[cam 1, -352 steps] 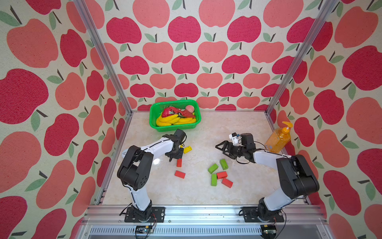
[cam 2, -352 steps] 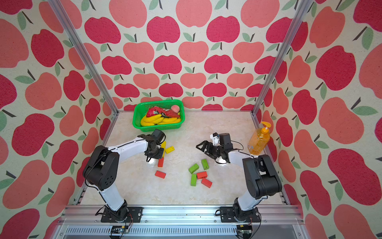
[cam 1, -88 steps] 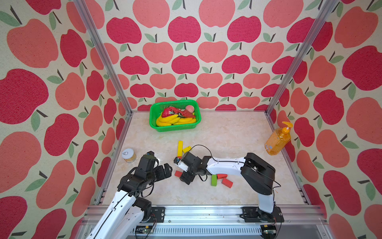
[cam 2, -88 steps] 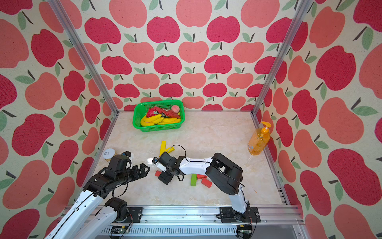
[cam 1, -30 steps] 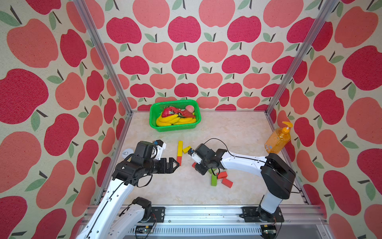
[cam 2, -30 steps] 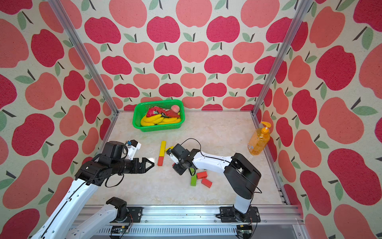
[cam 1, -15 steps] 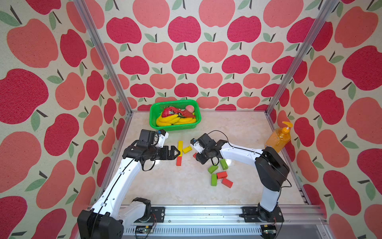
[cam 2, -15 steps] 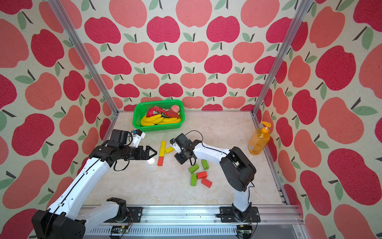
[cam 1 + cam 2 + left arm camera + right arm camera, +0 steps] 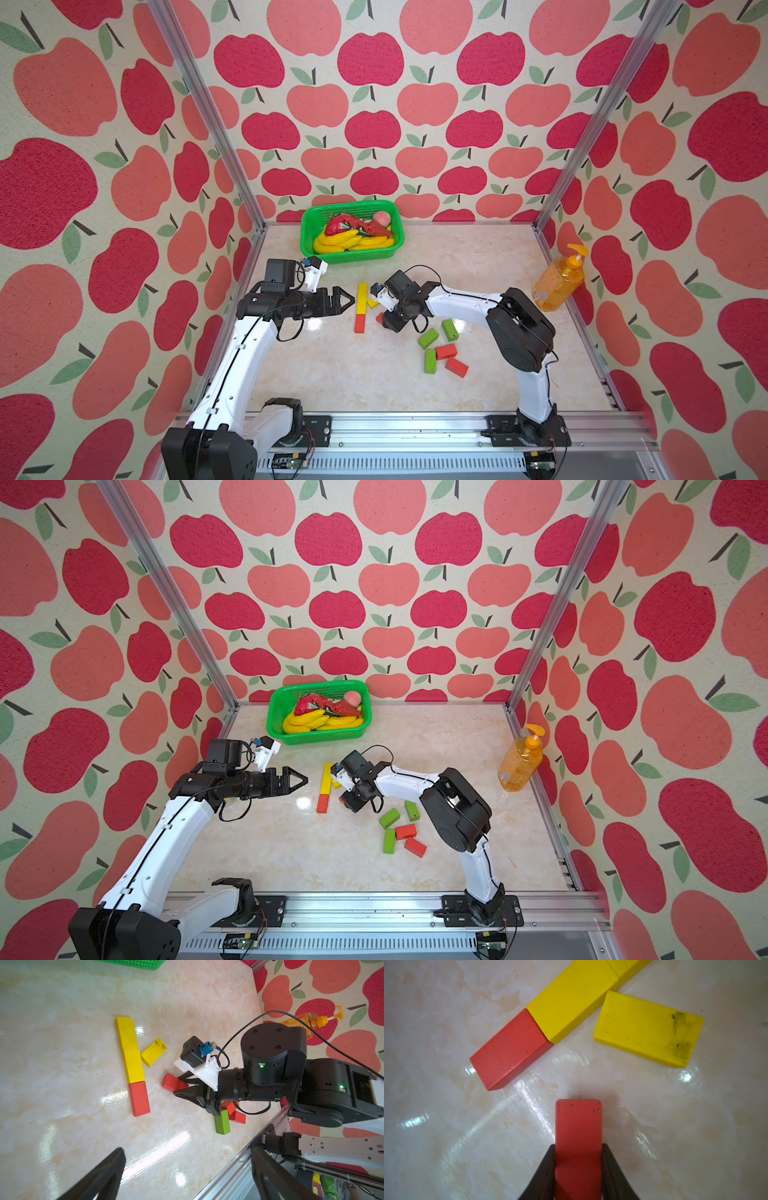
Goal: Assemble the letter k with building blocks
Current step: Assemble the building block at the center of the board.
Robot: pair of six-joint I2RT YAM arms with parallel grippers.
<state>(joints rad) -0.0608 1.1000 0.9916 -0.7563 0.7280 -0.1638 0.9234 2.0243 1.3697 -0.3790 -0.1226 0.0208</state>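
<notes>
So, nearest the front, the loose green and red bricks [image 9: 444, 351] lay scattered. Just past them the right gripper [image 9: 578, 1148] was clamped on a red brick [image 9: 578, 1120], near the yellow-yellow-red row [image 9: 361, 306] and the slanted yellow brick [image 9: 154, 1054]. The left gripper [image 9: 345, 298] hovered beside the row, spread wide and empty. The green basket [image 9: 353, 257] sat at the back.
</notes>
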